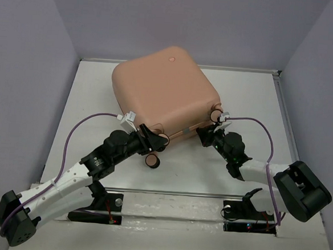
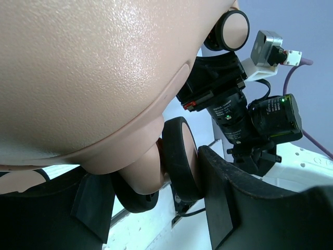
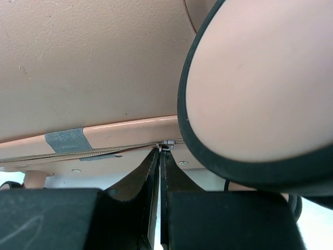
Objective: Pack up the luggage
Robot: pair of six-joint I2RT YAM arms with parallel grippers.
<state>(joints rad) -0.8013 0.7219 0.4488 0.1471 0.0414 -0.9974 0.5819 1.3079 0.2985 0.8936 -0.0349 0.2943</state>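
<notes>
Luggage [image 1: 166,93], closed salmon-pink shell, has left end effector [image 1: 149,136] gripping a caster [image 2: 179,156], right end effector [image 3: 160,156] pinched shut at zipper [image 3: 119,149].

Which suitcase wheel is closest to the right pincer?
The lone wheel on the near right corner of the luggage, just beside the right pincer. The other two wheels sit at the near left corner, by the left pincer.

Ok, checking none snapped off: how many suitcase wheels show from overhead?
3. A left wheel at the left pincer, a low wheel just nearer the bases, and a right wheel above the right pincer. A fourth may be hidden.
</notes>
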